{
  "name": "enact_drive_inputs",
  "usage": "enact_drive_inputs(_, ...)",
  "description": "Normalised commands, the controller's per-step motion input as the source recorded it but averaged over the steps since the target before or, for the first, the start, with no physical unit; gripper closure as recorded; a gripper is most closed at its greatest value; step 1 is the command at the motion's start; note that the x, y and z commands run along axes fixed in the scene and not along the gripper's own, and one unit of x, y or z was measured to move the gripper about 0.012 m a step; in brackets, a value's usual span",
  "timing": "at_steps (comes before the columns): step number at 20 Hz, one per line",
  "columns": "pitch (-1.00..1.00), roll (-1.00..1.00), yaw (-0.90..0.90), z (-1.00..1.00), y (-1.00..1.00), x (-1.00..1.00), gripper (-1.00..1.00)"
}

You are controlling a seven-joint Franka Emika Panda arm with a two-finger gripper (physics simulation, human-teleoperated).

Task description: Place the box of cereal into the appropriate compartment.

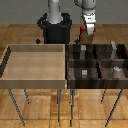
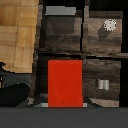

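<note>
Cereal box [image 1: 82,34] upright in pincer [image 1: 86,33], long axis vertical

A raised exterior camera looks down across both trays, well back from the tool [image 1: 88,29]; the wrist camera peers straight down from the tool, close above the dark compartment tray [image 1: 95,66], the ground both views share

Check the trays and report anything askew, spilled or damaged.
Nothing stands out. The box of cereal hangs in the gripper above the dark compartment tray, not yet set down. The small items in its compartments sit inside their walls, and the light tray looks intact.
</note>
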Motion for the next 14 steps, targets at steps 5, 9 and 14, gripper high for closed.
enact_drive_inputs(5, 0.00, 0.00, 0.00, 0.00, 1.00, 0.00, 1.00)
enact_drive_inputs(9, 0.00, 0.00, 0.00, 0.00, 1.00, 0.00, 1.00)
enact_drive_inputs(14, 0.00, 0.00, 0.00, 0.00, 1.00, 0.00, 1.00)
